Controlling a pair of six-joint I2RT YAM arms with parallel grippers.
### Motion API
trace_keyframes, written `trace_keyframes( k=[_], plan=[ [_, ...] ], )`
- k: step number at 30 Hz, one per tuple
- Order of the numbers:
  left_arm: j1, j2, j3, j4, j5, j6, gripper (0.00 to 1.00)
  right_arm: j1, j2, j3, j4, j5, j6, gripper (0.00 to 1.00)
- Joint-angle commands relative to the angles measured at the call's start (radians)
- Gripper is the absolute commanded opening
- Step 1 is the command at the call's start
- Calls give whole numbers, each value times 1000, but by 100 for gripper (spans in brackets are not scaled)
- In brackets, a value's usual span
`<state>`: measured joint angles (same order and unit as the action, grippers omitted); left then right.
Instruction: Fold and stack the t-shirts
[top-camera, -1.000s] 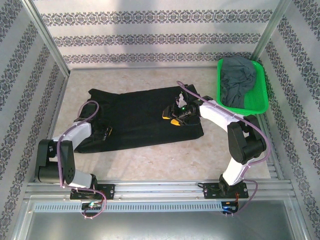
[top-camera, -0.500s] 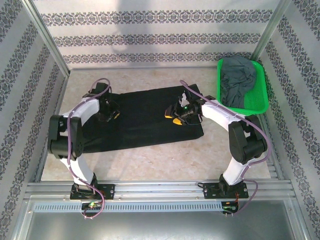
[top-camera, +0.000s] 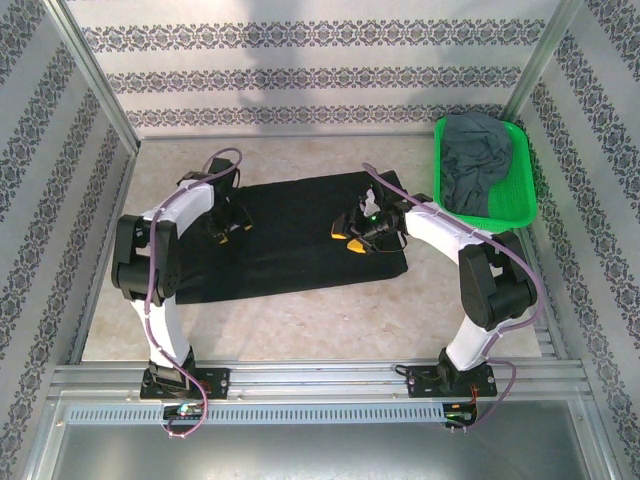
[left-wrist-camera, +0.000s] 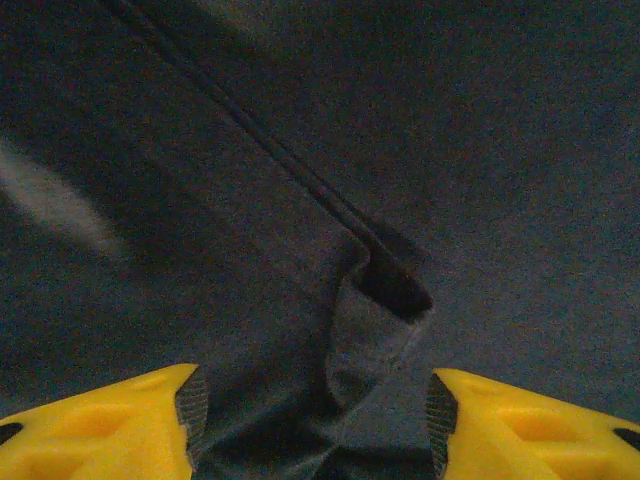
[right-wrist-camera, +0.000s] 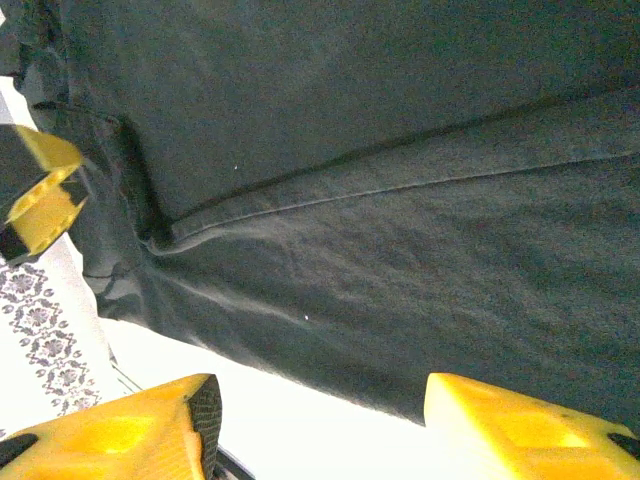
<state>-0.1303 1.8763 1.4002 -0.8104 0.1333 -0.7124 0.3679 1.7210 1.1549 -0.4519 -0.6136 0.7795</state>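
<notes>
Black t-shirt (top-camera: 290, 240) lying folded in wide band across middle of surface (top-camera: 300, 320). Grey t-shirt (top-camera: 478, 160) sitting crumpled in green basket (top-camera: 524, 195), far right corner. Left jaws hovering over black shirt's left part, standing apart, small pucker of cloth lying between, not pinched. Right jaws hanging over its right end, gaping, gripping nothing.

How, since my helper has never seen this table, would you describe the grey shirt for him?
At the table's far right corner sits a bright green basket. The grey shirt lies crumpled inside it, unlike the black shirt spread flat mid-table.
</notes>
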Motion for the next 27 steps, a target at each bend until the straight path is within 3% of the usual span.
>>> trace_keyframes(
  k=[1, 7, 12, 20, 27],
  plan=[
    [35, -155, -78, 9, -44, -77, 56, -30, -25, -14, -13, 47, -5, 56],
    [186, -251, -408, 236, 149, -270, 44, -71, 49, -9, -91, 158, 14, 48],
    [289, -298, -610, 369, 193, -343, 41, -63, 107, -55, -147, 218, 43, 47],
    [389, -397, -690, 253, 137, -266, 40, -10, 152, -48, -355, 325, 14, 47],
    [480, -570, -753, 162, 101, -248, 41, 56, 13, -156, -353, 283, 75, 49]
  ],
)
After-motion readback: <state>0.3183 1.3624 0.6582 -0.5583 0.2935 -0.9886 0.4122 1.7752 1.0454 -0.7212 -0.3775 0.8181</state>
